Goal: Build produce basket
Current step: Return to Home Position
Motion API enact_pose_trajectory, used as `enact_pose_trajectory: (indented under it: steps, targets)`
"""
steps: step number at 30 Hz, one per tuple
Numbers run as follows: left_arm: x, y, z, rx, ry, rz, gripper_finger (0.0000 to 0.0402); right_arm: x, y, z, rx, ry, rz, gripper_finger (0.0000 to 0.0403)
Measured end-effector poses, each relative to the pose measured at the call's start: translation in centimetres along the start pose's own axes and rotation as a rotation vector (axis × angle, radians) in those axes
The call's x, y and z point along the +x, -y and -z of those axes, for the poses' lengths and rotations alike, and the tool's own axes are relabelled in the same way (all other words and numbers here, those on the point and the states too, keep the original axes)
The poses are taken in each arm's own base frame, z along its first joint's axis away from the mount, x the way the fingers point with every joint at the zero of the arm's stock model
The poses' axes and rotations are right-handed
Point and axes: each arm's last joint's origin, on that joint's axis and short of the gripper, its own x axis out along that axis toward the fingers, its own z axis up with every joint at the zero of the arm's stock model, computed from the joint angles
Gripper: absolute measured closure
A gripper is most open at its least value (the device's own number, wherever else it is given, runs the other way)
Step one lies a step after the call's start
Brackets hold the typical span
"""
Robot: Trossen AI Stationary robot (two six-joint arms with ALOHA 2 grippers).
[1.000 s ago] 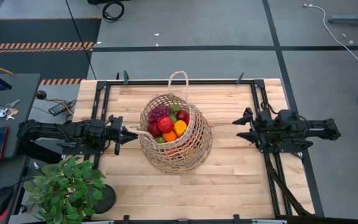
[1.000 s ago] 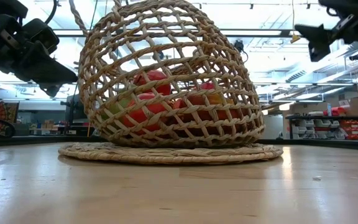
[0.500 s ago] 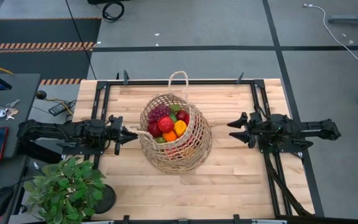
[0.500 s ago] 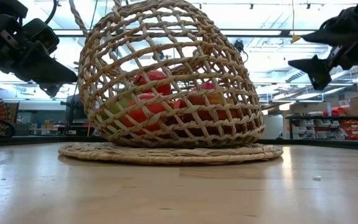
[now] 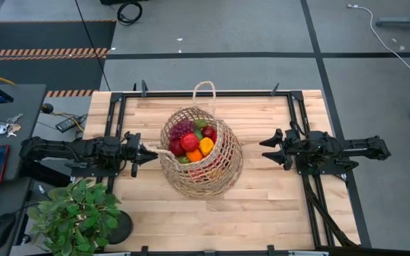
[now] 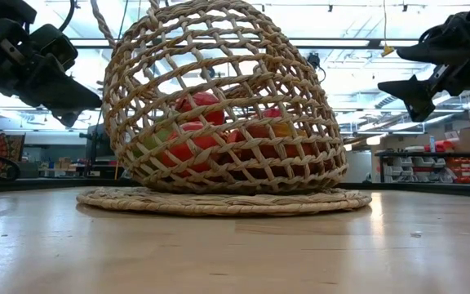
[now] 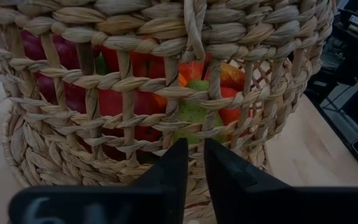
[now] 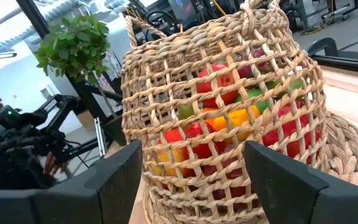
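Here the left gripper (image 5: 151, 153), closed together, hangs beside the basket (image 5: 223, 165); right gripper (image 5: 265, 151) spread apart.

Produce (image 5: 193, 142) in basket (image 5: 223, 167), mid-table (image 5: 276, 206)

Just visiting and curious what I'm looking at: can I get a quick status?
Left gripper shut, beside basket. Right gripper open, apart from basket. Produce inside basket. Potted plant at table corner, out of the way.
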Motion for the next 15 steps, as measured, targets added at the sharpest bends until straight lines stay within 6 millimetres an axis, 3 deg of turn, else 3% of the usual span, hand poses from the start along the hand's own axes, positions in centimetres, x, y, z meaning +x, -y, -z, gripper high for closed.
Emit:
enact_pose_trajectory:
  steps: [15]
  targets:
    - [0.0,0.0,0.0,0.0,0.001,0.0,0.0342,0.0,-0.01,-0.01,0.0,0.0,-0.001,0.0118]
